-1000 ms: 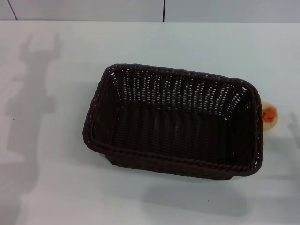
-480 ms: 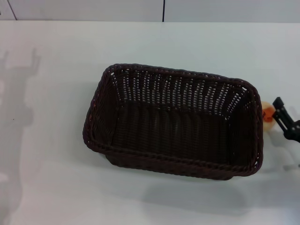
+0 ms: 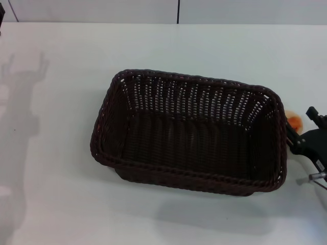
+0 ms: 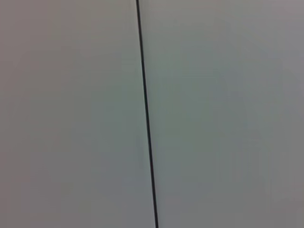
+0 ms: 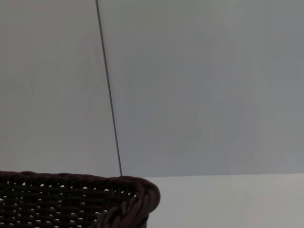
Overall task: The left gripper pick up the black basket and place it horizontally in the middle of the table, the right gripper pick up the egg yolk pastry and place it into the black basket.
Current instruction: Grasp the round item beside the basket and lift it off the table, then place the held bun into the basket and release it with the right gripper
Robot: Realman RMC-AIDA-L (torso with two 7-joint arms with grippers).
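Note:
The black basket (image 3: 188,131) sits lengthwise across the middle of the white table (image 3: 61,194), open side up and empty. The egg yolk pastry (image 3: 293,121) lies on the table just past the basket's right end, and only its orange-topped part shows. My right gripper (image 3: 300,123) is low at the right edge of the head view. It is open, with one finger on each side of the pastry. A corner of the basket's braided rim (image 5: 135,194) shows in the right wrist view. My left gripper is out of view, and only its shadow falls on the table's left side.
A pale wall with a dark vertical seam (image 3: 178,11) runs behind the table's far edge. The left wrist view shows only that wall and the seam (image 4: 146,114). Bare tabletop lies to the left of and in front of the basket.
My right gripper came in from the right edge and moved down around the pastry, now covering part of it. The left arm's shadow shifted on the table's left. The basket has not moved.

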